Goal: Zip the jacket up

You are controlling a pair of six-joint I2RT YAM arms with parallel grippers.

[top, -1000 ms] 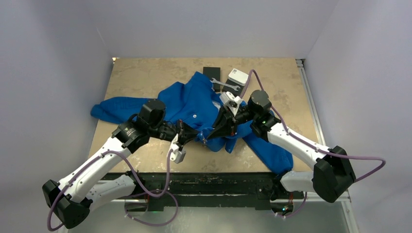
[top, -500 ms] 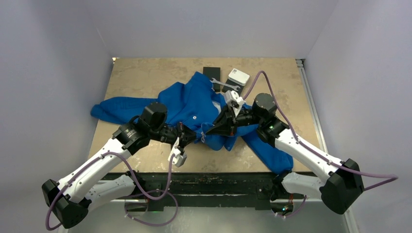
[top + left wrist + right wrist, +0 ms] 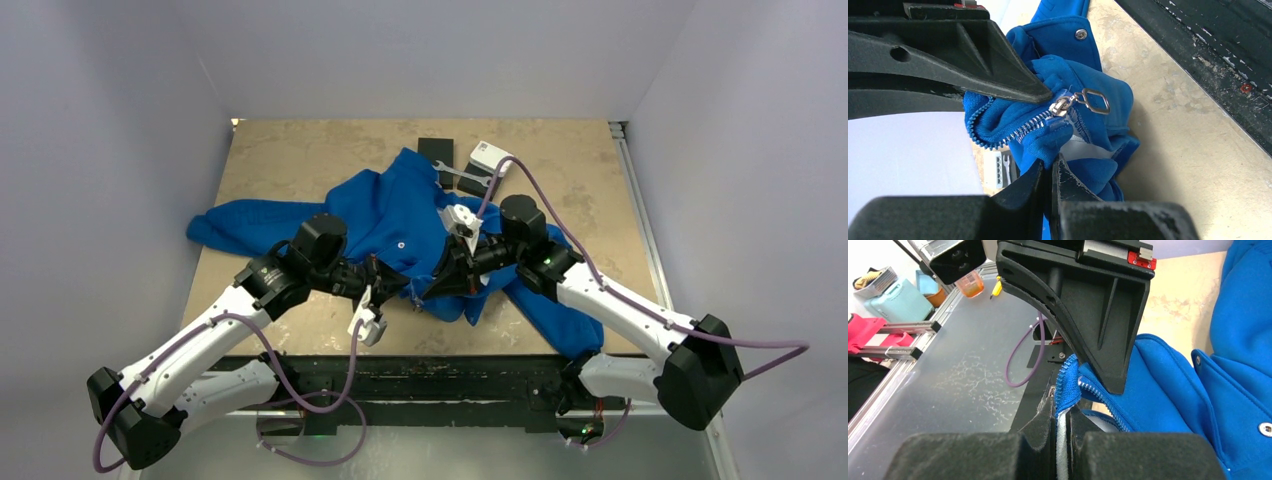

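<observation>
Top external: see jacket lying long axis left-right, collar far, hem near. Note left gripper, right gripper each clamped on jacket beside zipper.

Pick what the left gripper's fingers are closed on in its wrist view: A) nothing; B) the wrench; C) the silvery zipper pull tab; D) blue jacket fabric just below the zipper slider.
D: the left gripper is shut on a fold of the jacket under the zipper slider, with the pull tab sticking out free.
</observation>
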